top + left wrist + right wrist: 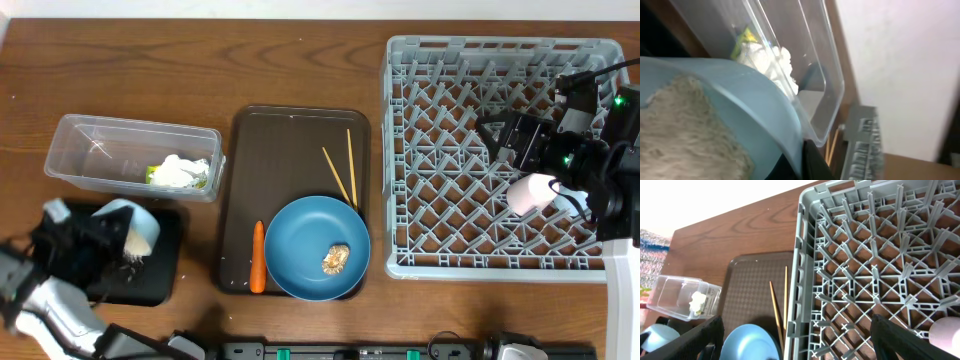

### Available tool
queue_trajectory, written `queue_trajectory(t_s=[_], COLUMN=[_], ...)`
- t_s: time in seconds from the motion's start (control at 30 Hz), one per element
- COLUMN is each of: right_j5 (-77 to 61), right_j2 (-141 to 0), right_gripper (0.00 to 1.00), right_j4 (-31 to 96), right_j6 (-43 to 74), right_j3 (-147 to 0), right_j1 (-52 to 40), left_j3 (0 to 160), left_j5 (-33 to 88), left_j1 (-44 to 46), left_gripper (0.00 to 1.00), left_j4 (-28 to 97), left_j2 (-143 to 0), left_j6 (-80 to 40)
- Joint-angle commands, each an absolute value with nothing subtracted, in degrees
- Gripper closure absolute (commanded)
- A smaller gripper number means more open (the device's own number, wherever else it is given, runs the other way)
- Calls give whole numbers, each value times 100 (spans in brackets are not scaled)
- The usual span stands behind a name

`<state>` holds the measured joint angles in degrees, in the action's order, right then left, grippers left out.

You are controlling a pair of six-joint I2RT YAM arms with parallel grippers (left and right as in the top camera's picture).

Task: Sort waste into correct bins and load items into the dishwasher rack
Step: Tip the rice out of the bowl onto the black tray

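L gripper point(108, 236) pinching bowl point(137, 226) rim, lower left, tilted over black tray point(160, 285), rice point(685, 130) inside. R gripper point(512, 138) spread wide over rack point(440, 60), right side, pink cup point(530, 192) just beside.

Table point(200, 60) behind clear tub point(90, 150) and brown tray point(290, 170) seems open; pegs point(440, 120) fill the rack point(400, 265).

L fingers point(815, 165) pinched tight, wrist tilted; R fingers point(912, 342) spread wide.

Dark brown serving tray point(290, 170) flat on the brown wooden table point(180, 70), mid-table.
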<state>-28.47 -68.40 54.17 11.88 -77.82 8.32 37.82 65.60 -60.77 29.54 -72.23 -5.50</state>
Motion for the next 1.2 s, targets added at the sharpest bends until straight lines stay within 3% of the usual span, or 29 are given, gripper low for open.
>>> queue_trajectory(t_s=[0.0, 0.23, 0.57, 0.67, 0.73, 1.17], right_j5=[-2845, -2847, -2849, -2849, -2849, -2849], right_j2=[-6858, -6858, -6858, -6858, -6858, -6858], right_gripper=[13, 13, 13, 13, 13, 13], right_j4=[5398, 5334, 5334, 5328, 5334, 5293], right_j6=[1105, 1107, 1109, 1111, 1109, 1175], right_j3=[-7793, -7793, -7793, -7795, -7793, -7795], right_j1=[786, 786, 786, 786, 786, 786], left_j3=[3426, 2912, 2910, 2926, 2926, 2921], left_j5=[8001, 9008, 9008, 9008, 8805, 8812], left_j1=[-6722, -7669, -7690, -7688, -7620, -7640], left_gripper=[94, 94, 94, 94, 94, 93], left_j4=[2867, 2862, 2816, 3098, 2768, 3098], left_j2=[-7196, -7249, -7177, -7131, -7063, -7070], left_j6=[329, 1153, 1350, 674, 1754, 1597])
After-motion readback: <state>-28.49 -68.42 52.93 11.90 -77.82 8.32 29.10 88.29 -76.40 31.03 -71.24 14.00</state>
